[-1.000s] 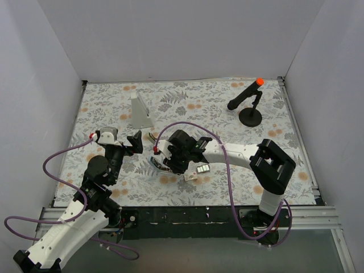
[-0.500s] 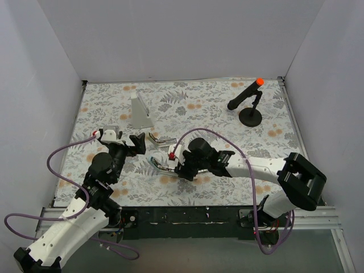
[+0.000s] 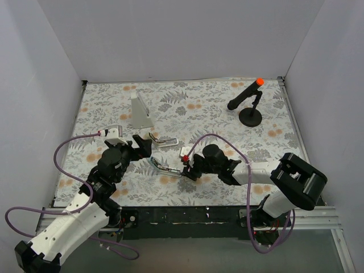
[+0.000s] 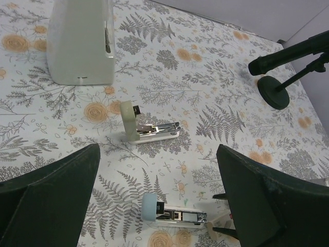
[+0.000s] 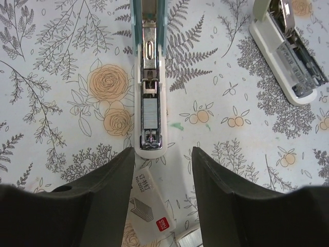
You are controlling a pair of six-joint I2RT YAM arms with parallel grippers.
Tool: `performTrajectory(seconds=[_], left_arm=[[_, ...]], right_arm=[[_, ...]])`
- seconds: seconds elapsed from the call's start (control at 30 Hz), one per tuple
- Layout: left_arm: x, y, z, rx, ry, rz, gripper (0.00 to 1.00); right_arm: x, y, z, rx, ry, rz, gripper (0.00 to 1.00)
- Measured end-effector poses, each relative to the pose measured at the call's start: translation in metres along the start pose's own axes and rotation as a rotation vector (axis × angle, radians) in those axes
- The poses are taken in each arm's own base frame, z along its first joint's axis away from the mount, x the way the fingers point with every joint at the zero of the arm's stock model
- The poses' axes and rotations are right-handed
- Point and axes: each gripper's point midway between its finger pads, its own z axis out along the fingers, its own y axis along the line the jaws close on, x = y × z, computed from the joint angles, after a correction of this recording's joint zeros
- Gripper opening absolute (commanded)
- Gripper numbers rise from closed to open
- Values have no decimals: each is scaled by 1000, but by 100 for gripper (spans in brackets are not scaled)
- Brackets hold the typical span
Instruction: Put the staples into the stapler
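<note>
An opened stapler with a light-blue end [image 5: 149,92] lies on the floral mat, a silvery block of staples in its channel. It also shows in the top view [image 3: 162,166] and the left wrist view [image 4: 175,214]. My right gripper [image 5: 163,150] is open, just behind the stapler's front end. The white staple packet [image 5: 149,206] lies on the mat between its fingers, and a silvery tray piece [image 5: 193,237] lies beside it. A second opened stapler [image 5: 288,54] lies further off, also in the left wrist view [image 4: 150,128]. My left gripper [image 4: 158,149] is open and empty above the mat, to the left of the two staplers.
A tall grey-white wedge [image 3: 140,111] stands at the back left of the mat. A black stand with an orange tip [image 3: 249,102] stands at the back right. White walls enclose the mat on three sides.
My right gripper has drawn back to the right, off the blue stapler, and now sits low behind its front end. My left gripper has moved right, toward the staplers.
</note>
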Motion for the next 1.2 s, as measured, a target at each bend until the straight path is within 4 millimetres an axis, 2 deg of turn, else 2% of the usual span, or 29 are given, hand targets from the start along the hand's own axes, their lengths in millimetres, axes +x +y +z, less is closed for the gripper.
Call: performTrajectory(seconds=[0.2,0.53,0.83,0.97,1.2], left_arm=[[18,2,7,-24,62,-41,98],[57,8,13,-64,209,-54,98],[91,18,14,-113,340,-30,95],[101,20,15,-118,380,-22,86],[117,19,14,-100,454,3,62]], right_arm=[[-7,-4,6,-19,-58,-2,52],[1,11,14,-109,-59,9,50],[10,13,21,-125,-38,19,36],[10,12,22,-123,-37,20,31],[8,10,22,-115,-45,16,18]])
